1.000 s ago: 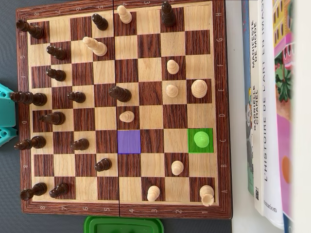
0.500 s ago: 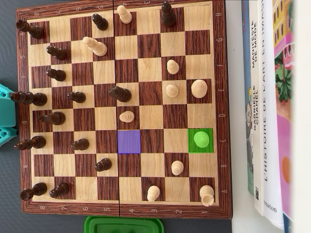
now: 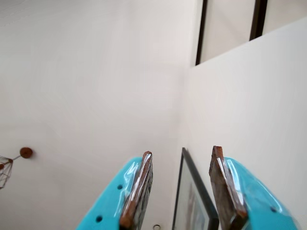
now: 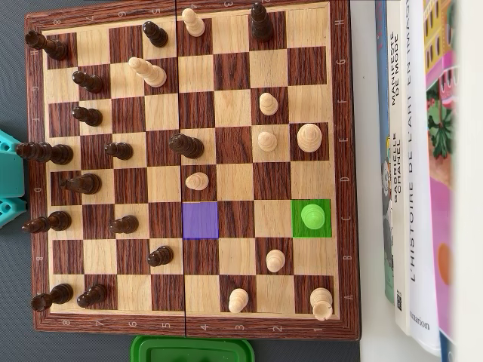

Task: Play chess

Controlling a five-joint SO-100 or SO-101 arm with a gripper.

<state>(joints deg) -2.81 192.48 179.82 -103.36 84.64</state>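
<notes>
In the overhead view a wooden chessboard [image 4: 343,151] fills the frame, with dark pieces on the left and light pieces on the right. One light pawn [image 4: 312,217] stands on a square tinted green. An empty square [image 4: 200,220] is tinted purple. A dark piece [image 4: 185,144] and a light pawn [image 4: 198,180] stand near the middle. Only a turquoise part of the arm [image 4: 9,181] shows at the left edge. In the wrist view my gripper [image 3: 182,155] points up at a wall and ceiling. Its turquoise fingers [image 3: 141,184] with brown pads stand apart, nothing between them.
Books [image 4: 411,166] lie along the board's right side in the overhead view. A green plastic lid or tray [image 4: 192,350] sits below the board. The wrist view shows a framed picture [image 3: 192,201] on the wall and a ceiling lamp [image 3: 9,165].
</notes>
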